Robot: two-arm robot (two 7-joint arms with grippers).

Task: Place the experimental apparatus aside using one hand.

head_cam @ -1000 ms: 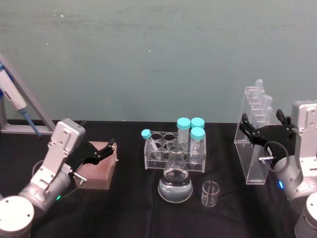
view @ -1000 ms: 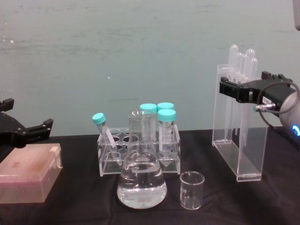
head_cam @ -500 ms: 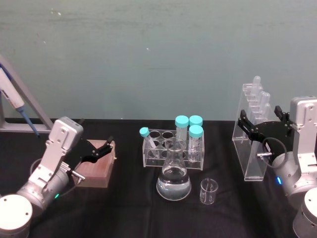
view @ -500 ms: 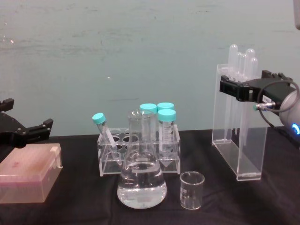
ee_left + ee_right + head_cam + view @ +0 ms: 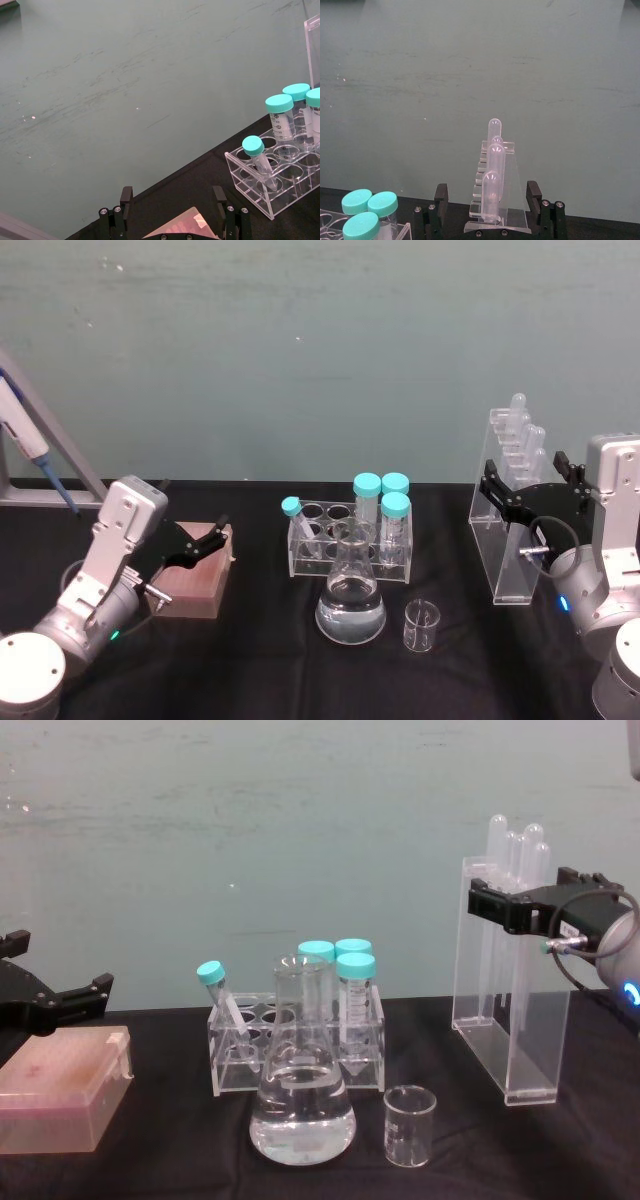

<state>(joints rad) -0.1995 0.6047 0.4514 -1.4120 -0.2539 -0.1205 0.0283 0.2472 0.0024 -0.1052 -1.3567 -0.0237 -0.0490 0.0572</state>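
The tall clear acrylic stand (image 5: 505, 540) with long clear test tubes (image 5: 515, 845) rests on the black table at the right. My right gripper (image 5: 528, 480) is open, with its fingers in front of the stand's upper part; the right wrist view shows the stand (image 5: 512, 180) beyond the fingers. The conical flask (image 5: 350, 605) with clear liquid and the small beaker (image 5: 421, 628) sit at the table's centre front. At the left, my left gripper (image 5: 205, 540) hangs open over a pink box.
A clear rack (image 5: 350, 540) of teal-capped tubes stands just behind the flask. The pink box (image 5: 195, 585) lies at the left. A blue-and-white pipette (image 5: 25, 435) leans on a stand at the far left. Bare black table lies in front of the acrylic stand.
My right gripper has stayed still in front of the stand's top. The stand, flask, beaker and left arm have stayed in place.
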